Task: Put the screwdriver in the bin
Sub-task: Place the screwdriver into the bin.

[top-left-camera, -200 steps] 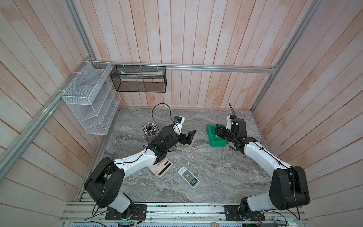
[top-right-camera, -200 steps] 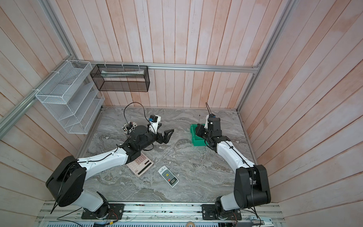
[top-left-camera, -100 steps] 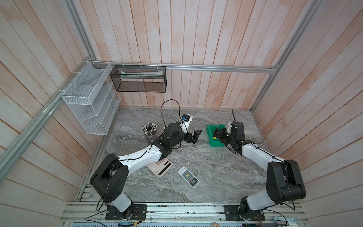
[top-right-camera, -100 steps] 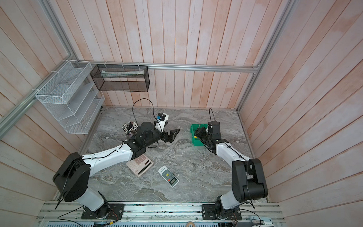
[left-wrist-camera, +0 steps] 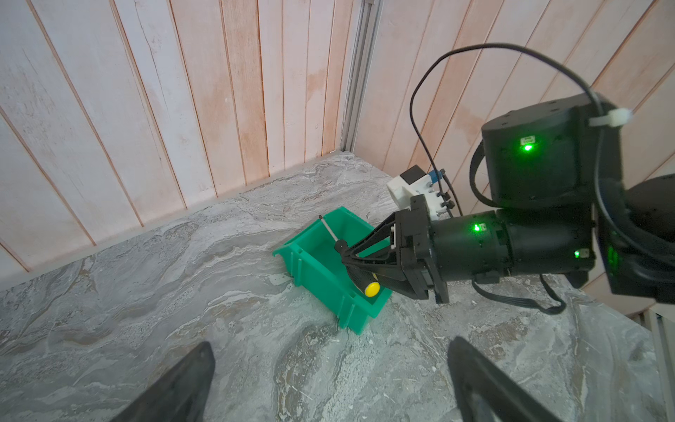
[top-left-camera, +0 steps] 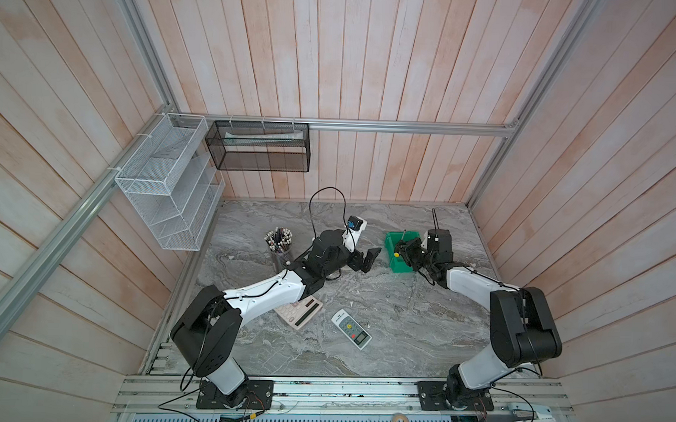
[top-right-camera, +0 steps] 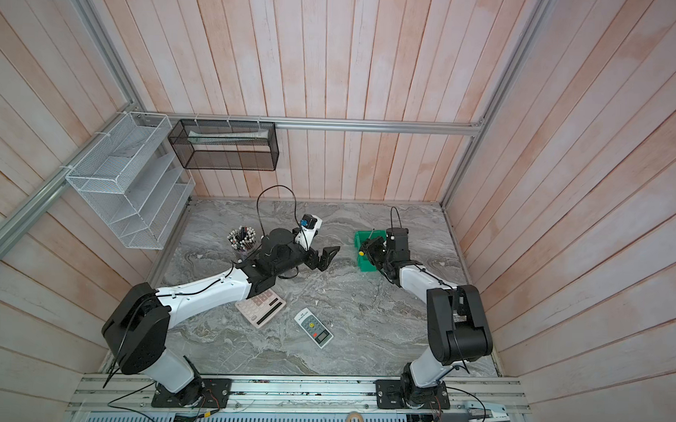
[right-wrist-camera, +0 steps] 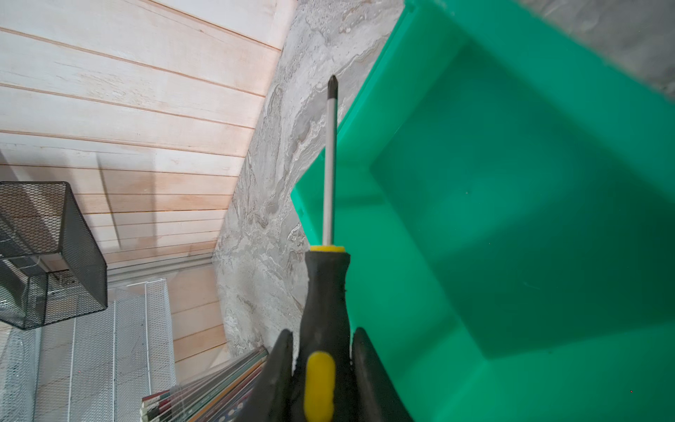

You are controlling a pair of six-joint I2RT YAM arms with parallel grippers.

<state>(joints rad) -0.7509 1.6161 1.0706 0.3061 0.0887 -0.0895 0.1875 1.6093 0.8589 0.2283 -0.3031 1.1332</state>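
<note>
The screwdriver (right-wrist-camera: 325,292), with a black handle, a yellow end (left-wrist-camera: 372,288) and a thin shaft, is clamped by its handle in my right gripper (right-wrist-camera: 323,334). It hangs low over the open top of the green bin (left-wrist-camera: 317,263), shaft running along one long wall. In both top views the bin (top-left-camera: 392,241) (top-right-camera: 360,238) stands at the back right, with the right gripper (top-left-camera: 402,253) (top-right-camera: 368,249) above it. My left gripper (top-left-camera: 367,259) (left-wrist-camera: 330,345) is open and empty just left of the bin, pointing at it.
A cup of pencils (top-left-camera: 278,239) stands behind the left arm. A calculator (top-left-camera: 302,313) and a remote control (top-left-camera: 351,328) lie near the front middle. A white wire rack (top-left-camera: 167,190) and a black mesh basket (top-left-camera: 259,147) hang on the walls.
The right gripper has come down over the bin with the screwdriver. The left arm has reached further right, toward the bin, with its jaws open throughout.
</note>
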